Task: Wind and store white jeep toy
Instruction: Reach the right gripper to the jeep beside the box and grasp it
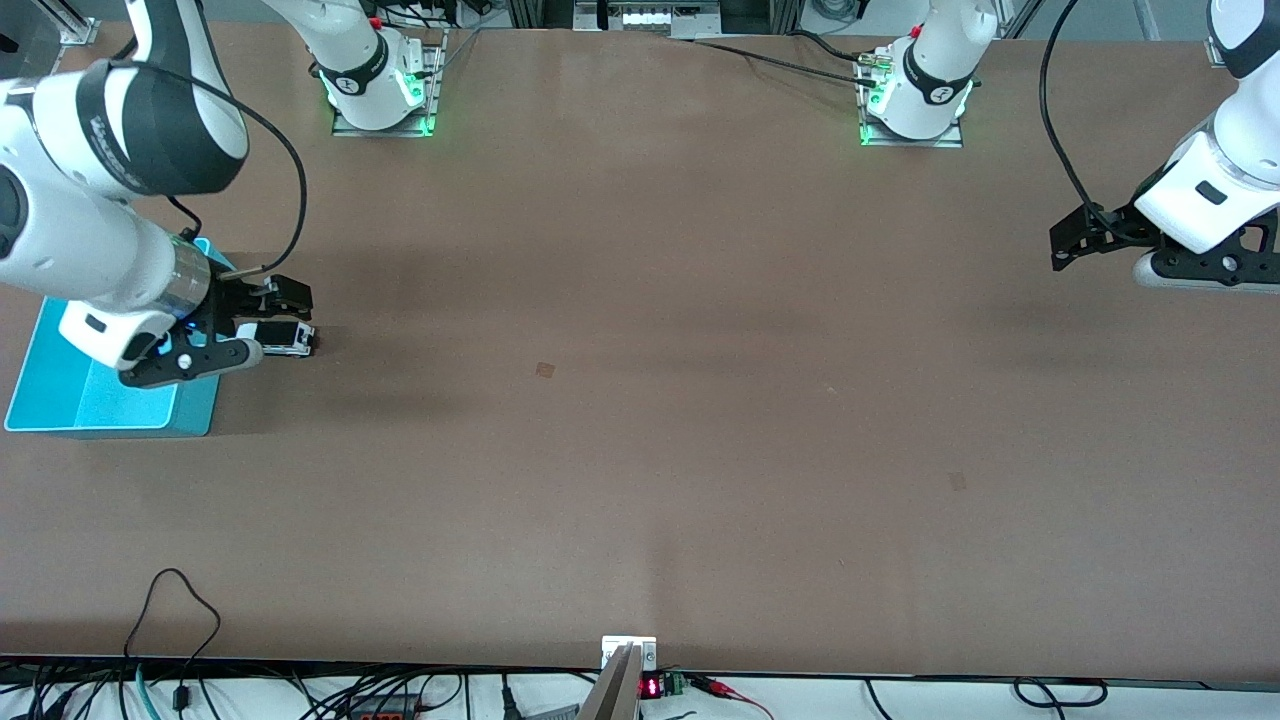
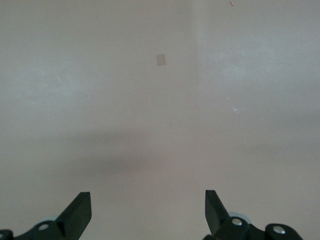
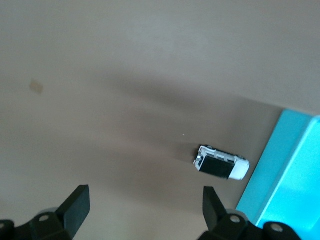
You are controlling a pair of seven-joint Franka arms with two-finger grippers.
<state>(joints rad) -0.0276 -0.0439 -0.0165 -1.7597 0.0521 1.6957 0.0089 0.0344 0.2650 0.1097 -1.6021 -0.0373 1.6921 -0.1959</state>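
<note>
The white jeep toy (image 1: pixel 290 337) with its black roof stands on the brown table, right beside the turquoise bin (image 1: pixel 60 390), on the bin's side toward the left arm's end. My right gripper (image 1: pixel 275 323) hangs open and empty well above the jeep and the bin's edge. In the right wrist view the jeep (image 3: pixel 221 163) lies off to one side of the open right gripper (image 3: pixel 145 200), not between the fingers, with the bin wall (image 3: pixel 290 175) next to it. My left gripper (image 1: pixel 1100 250) waits open and empty over bare table at its own end, and it also shows in the left wrist view (image 2: pixel 147 202).
Two small tan patches mark the table, one near the middle (image 1: pixel 545 370) and one toward the left arm's end (image 1: pixel 957 481). The arm bases (image 1: pixel 380 90) stand along the edge farthest from the front camera. Cables (image 1: pixel 180 620) hang at the edge nearest it.
</note>
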